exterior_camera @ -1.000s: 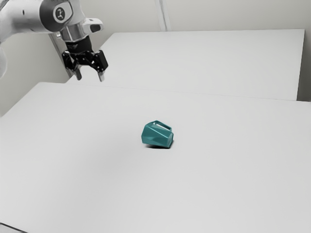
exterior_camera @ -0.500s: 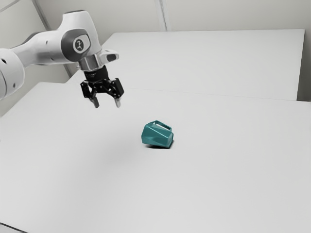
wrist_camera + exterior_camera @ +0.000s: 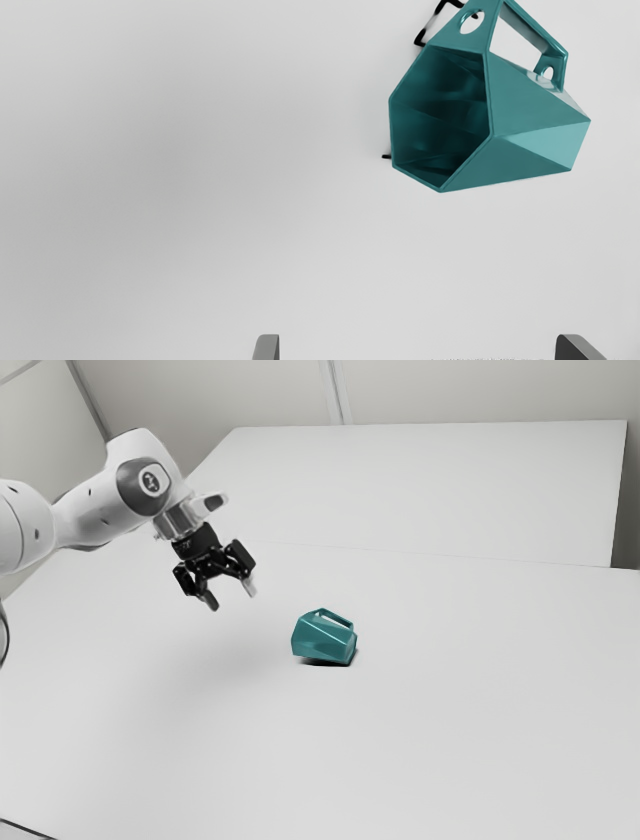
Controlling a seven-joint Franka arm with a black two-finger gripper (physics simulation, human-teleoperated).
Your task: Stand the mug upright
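So yeah, the mug [image 3: 322, 640] was lying on its side on the white table [image 3: 450, 740], mouth kinda toward the gripper [image 3: 231, 599], which hung off to the exterior view's left, fingers [image 3: 267, 348] spread wide apart.

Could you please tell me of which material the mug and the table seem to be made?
The mug looks like glossy glazed ceramic or painted metal, perhaps hard plastic: its teal facets carry bright highlights along the edges. The table looks matt and smooth, possibly laminate or painted board: pale, even, without sharp reflections.
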